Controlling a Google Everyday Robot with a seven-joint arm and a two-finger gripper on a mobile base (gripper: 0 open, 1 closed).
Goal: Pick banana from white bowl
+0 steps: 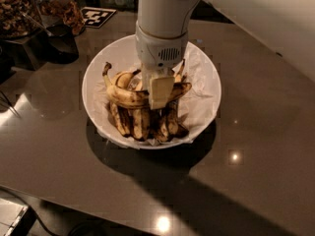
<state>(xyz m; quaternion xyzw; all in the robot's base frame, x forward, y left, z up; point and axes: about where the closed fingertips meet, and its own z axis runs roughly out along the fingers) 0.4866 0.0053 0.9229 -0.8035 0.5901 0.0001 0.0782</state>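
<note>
Right, at the far left a dark container of nuts sits at the back corner of the glossy grey-brown tabletop. A black-and-white square marker tag lies near it, and both are well apart from my work.

Moving in, the wide round white bowl, lined with crumpled white paper, holds the fruit. The long curved yellow banana with brown speckles lies crosswise on top of the heap. Its dark stem pokes up toward the bowl's left rim and its tip reaches right. Under it, several darker, mostly blackened bananas run front to back.

My arm's white two-finger pincer points straight down into the middle of the bowl. Its pale near finger is pressed flat across the banana's middle and the far one is hidden behind the fruit, so I read the pincer as clenched on the banana.

I judge the grasp made and the lift as the step in hand, with the banana not yet clear of the bowl. Next I want a slow, straight vertical pull, since the overripe fruit looks soft and could tear or slip. Its ends must clear the neighbouring bananas and the paper before I carry it away to the right.
</note>
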